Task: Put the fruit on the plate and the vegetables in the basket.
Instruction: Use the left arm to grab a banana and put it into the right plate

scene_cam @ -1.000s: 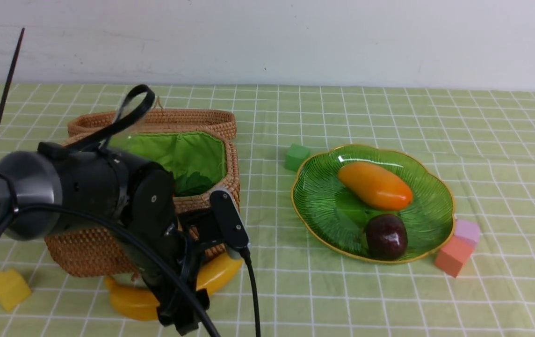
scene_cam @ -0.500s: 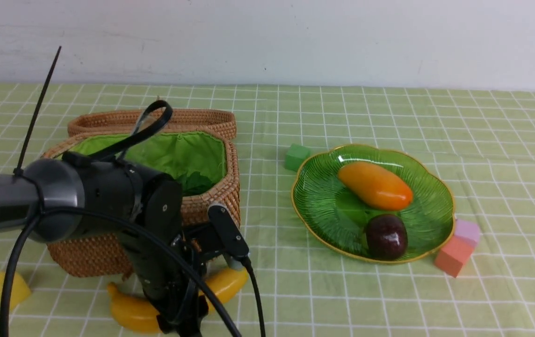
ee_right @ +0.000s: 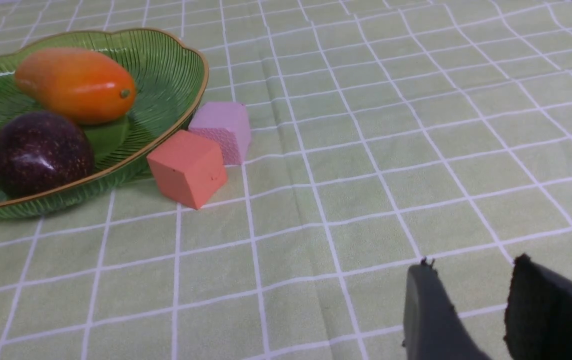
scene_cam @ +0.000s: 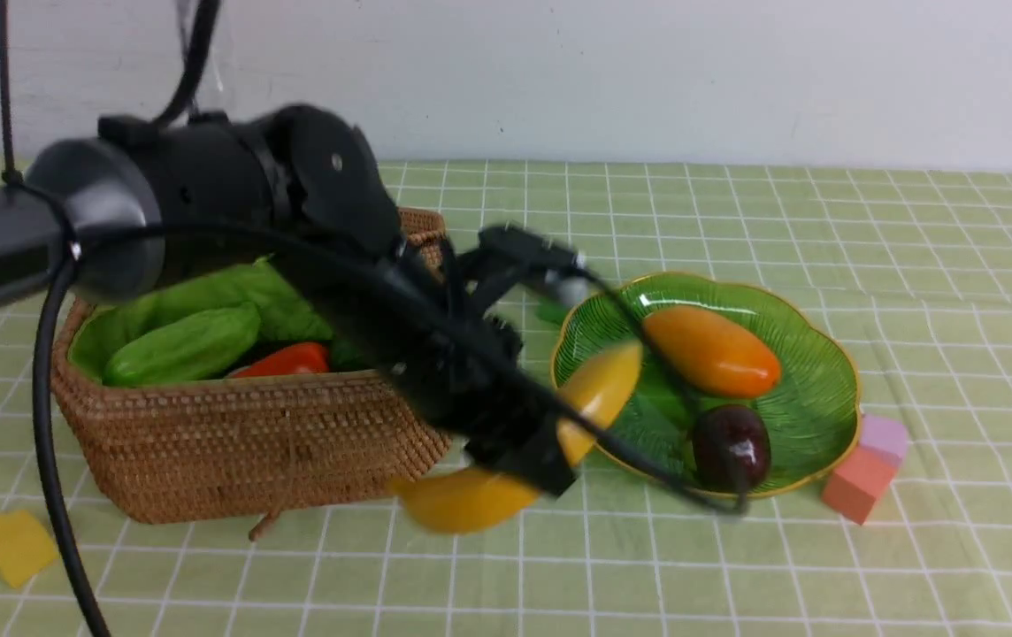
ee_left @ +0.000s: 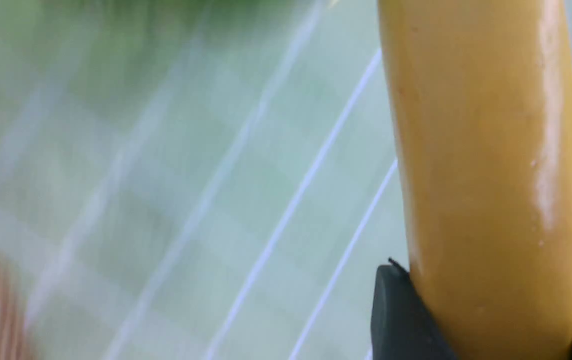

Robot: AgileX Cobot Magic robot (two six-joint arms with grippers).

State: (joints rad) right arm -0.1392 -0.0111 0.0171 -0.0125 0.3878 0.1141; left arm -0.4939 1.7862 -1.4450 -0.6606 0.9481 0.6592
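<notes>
My left gripper is shut on the long yellow banana and holds it in the air between the basket and the plate. The banana's upper end reaches over the plate's near-left rim. In the left wrist view the banana sits between the dark fingers. The mango and the purple fruit lie on the plate. The green gourd and a red vegetable lie in the basket. The radish and eggplant are hidden. My right gripper is open and empty above the cloth.
A salmon cube and a pink cube touch the plate's right rim; both show in the right wrist view, salmon cube, pink cube. A yellow cube lies front left. A green cube is half hidden behind the arm.
My left arm has lifted the banana off the cloth in front of the basket and swung it up and right toward the plate. The basket's contents now show.
</notes>
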